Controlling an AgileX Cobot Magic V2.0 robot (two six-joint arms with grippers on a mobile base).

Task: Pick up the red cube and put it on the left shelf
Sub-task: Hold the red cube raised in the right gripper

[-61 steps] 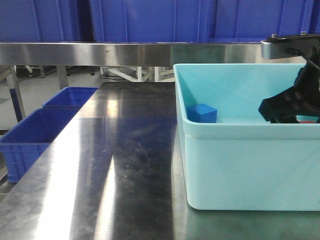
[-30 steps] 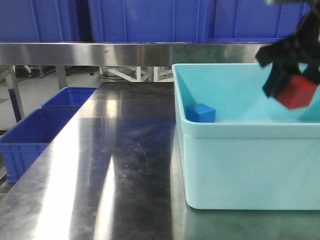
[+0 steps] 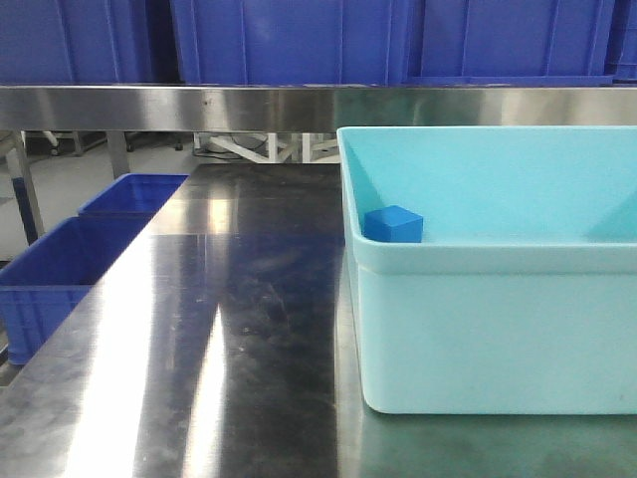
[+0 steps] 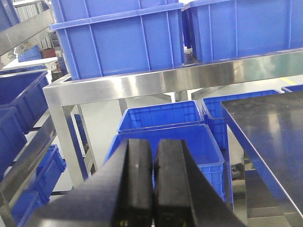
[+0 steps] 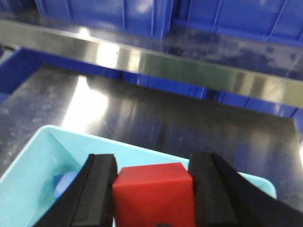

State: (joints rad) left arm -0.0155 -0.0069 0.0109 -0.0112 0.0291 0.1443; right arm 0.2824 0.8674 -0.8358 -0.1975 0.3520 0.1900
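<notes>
The cube point(image 5: 156, 198) sits between the fingers of the right claw point(image 5: 152, 177). Below the claw lies the bin point(image 5: 28, 161), with a second cube point(image 5: 64, 184) in it, down to the claw's left. Ahead of the claw runs the table point(image 5: 142, 118), and beyond it the shelf point(image 5: 180, 71), with crates point(image 5: 94, 9) on it. Floor crates point(image 4: 161, 118) stand below and ahead of the left claw point(image 4: 154, 184); the table lies to its right.
</notes>
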